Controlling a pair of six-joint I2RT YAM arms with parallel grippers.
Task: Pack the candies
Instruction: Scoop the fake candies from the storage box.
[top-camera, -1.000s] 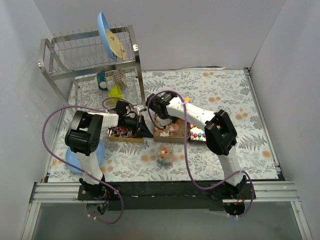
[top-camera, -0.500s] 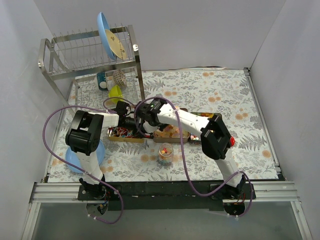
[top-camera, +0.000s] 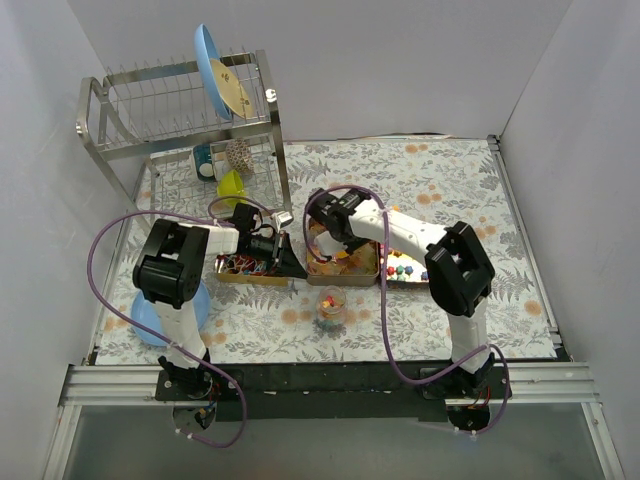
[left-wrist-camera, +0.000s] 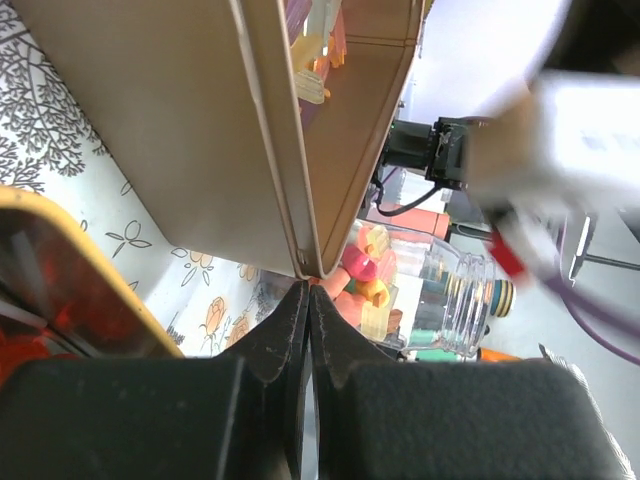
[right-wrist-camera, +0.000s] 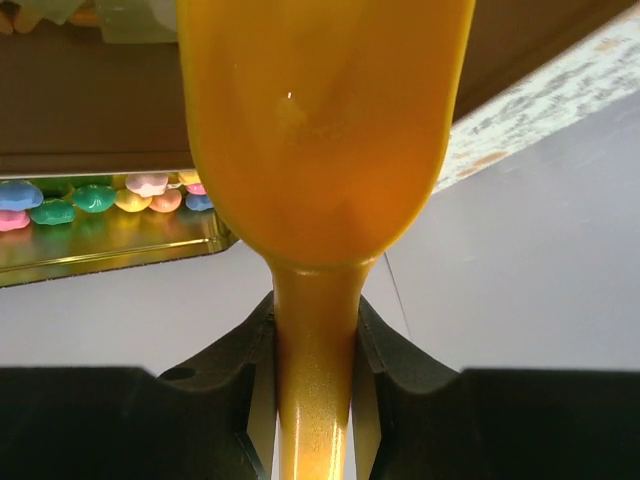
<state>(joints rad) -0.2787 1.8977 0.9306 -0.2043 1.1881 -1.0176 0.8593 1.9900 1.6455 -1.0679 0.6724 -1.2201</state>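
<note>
Three flat tins lie side by side. The left tin (top-camera: 228, 277) holds red-blue-white wrapped candies (top-camera: 243, 264). The middle tin (top-camera: 345, 279) holds pale orange-yellow pieces (top-camera: 345, 262). The right tin (top-camera: 405, 281) holds multicoloured nuggets (top-camera: 399, 269), which also show in the right wrist view (right-wrist-camera: 95, 195). A small clear jar (top-camera: 330, 305) with a few candies stands in front of the tins. My left gripper (top-camera: 289, 262) is shut and empty, its tips (left-wrist-camera: 308, 292) at a corner of the middle tin (left-wrist-camera: 200, 130). My right gripper (top-camera: 326, 230) is shut on the handle of the orange scoop (right-wrist-camera: 320, 130) over the middle tin.
A steel dish rack (top-camera: 180, 120) with a blue plate (top-camera: 212, 62) stands at the back left. A yellow funnel (top-camera: 232, 184) sits under it. A blue dish (top-camera: 150, 322) lies by the left arm's base. White walls close in the table.
My right arm swung left across the left gripper, then came back right over the middle tin with the scoop. The left gripper has stayed put.
</note>
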